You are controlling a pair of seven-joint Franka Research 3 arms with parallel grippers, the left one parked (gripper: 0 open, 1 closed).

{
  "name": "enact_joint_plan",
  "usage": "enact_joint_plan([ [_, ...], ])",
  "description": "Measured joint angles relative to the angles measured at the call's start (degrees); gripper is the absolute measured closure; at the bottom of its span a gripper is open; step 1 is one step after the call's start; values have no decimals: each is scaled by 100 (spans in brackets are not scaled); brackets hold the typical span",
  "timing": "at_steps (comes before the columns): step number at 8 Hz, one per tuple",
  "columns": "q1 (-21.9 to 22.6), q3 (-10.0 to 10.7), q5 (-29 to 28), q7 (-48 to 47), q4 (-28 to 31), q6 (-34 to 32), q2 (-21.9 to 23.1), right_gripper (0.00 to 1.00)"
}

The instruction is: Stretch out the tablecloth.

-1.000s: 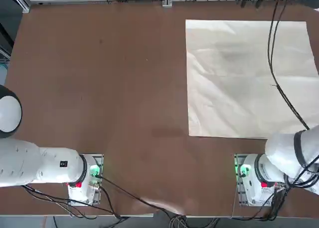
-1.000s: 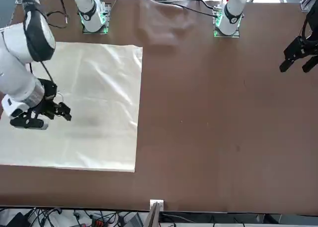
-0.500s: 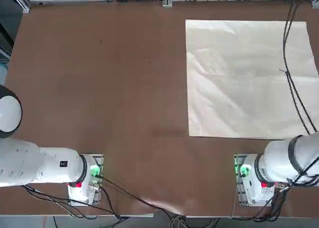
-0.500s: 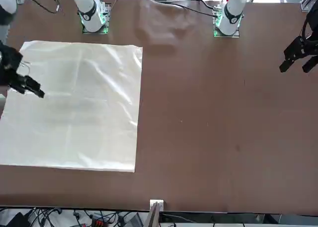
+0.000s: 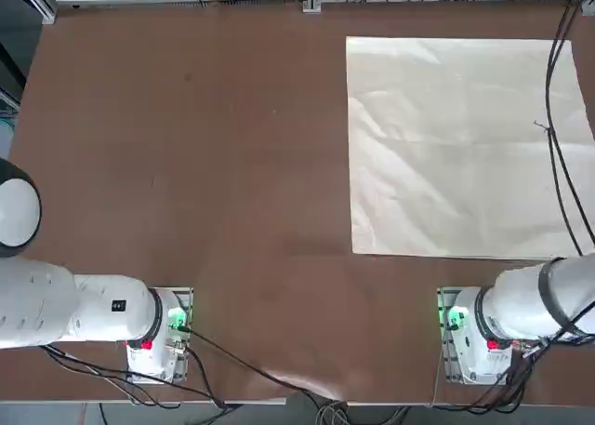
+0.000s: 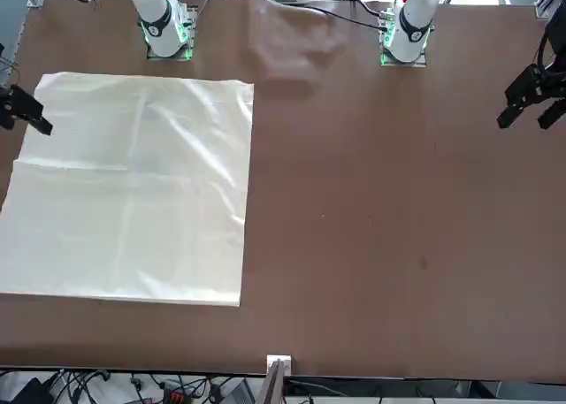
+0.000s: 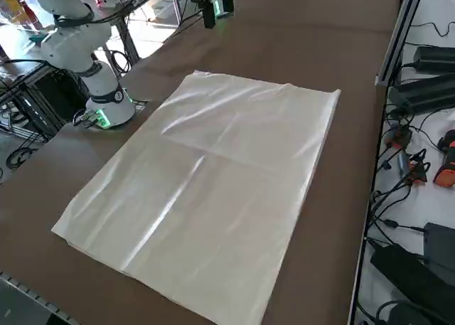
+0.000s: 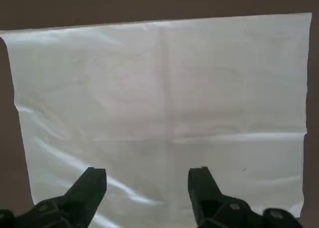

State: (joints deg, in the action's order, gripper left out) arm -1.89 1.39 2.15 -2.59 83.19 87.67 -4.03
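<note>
top view: tablecloth (image 5: 446, 155) lies flat on the right half of the table (image 5: 232, 165), arm cables hanging over it. front view: right gripper (image 6: 40, 119) by the cloth's corner. side view: faint creases; a low pass could snag the thin edge and drag it crooked. wrist view: fingers (image 8: 89, 188) spread, nothing between; closing near the sheet could bunch it.

overhead view facing down, front view facing the robot, raised right side view, all sharing the table (image 5: 232, 165)
</note>
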Motion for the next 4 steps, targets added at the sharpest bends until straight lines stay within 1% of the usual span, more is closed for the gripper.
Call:
enact_joint_plan([
  [1, 107, 93, 0, 5, 0, 0, -53, 0],
  [4, 153, 108, 0, 11, -3, 0, -98, 0],
])
